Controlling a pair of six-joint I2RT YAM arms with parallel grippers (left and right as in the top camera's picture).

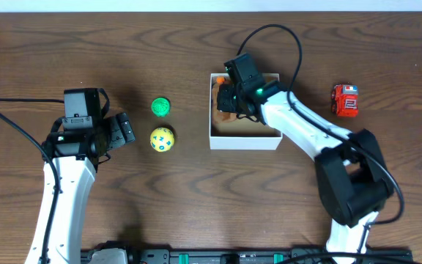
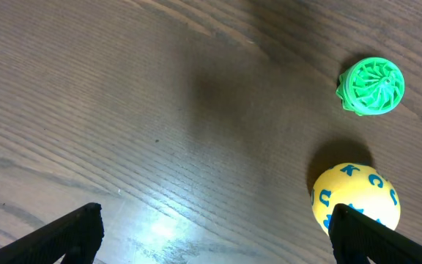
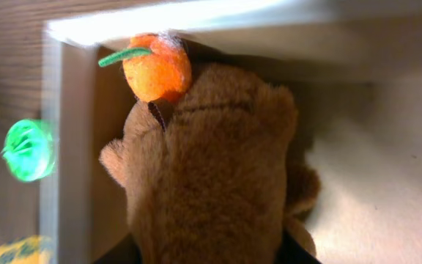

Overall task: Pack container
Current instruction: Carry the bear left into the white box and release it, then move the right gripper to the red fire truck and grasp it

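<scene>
The container [image 1: 244,142] is a shallow white box with a tan inside, at the table's middle. My right gripper [image 1: 231,99] reaches into its left half and is opening over a brown plush toy [image 3: 211,176]. The plush has a small orange felt fruit [image 3: 157,67] at its top and sits near the container's white wall [image 3: 64,147]. My left gripper [image 2: 211,238] is open and empty, raised over bare wood. A yellow ball with blue letters [image 2: 357,196] lies just by its right finger.
A green ribbed ball [image 1: 160,107] lies left of the container, with the yellow ball [image 1: 162,139] just below it. A red toy car [image 1: 345,100] stands to the right of the container. The right arm's black cable arcs over the container's back.
</scene>
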